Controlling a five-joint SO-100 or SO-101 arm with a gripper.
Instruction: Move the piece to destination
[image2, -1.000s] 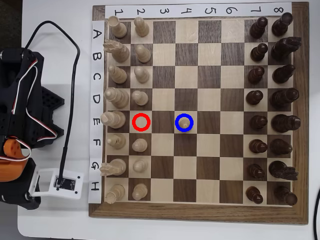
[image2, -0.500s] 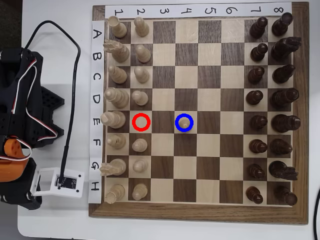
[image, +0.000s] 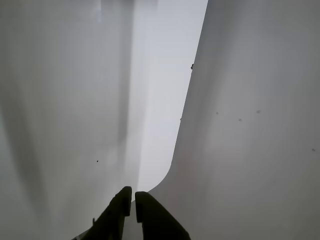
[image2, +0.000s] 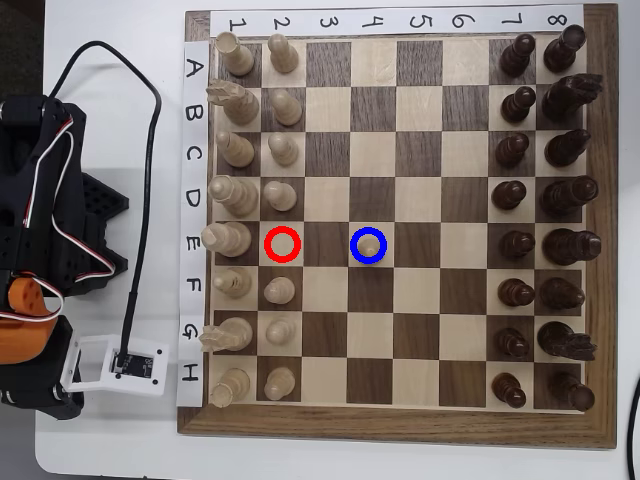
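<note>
In the overhead view the piece (image2: 369, 243), a small pale pawn, stands inside the blue ring on the destination (image2: 386, 259), the pale square in row E, column 4. The red-ringed square (image2: 283, 243) in column 2 holds nothing. The arm (image2: 40, 190) is folded at the left, off the chessboard (image2: 395, 425). In the wrist view my gripper (image: 134, 199) shows at the bottom edge, its two dark fingers together with nothing between them, far from the piece and over a white table edge.
Pale pieces fill columns 1 and 2, with pale pawns (image2: 280, 290) beside the red ring. Dark pieces (image2: 518, 243) fill columns 7 and 8. A black cable (image2: 150, 110) and a white camera module (image2: 112, 365) lie left of the board.
</note>
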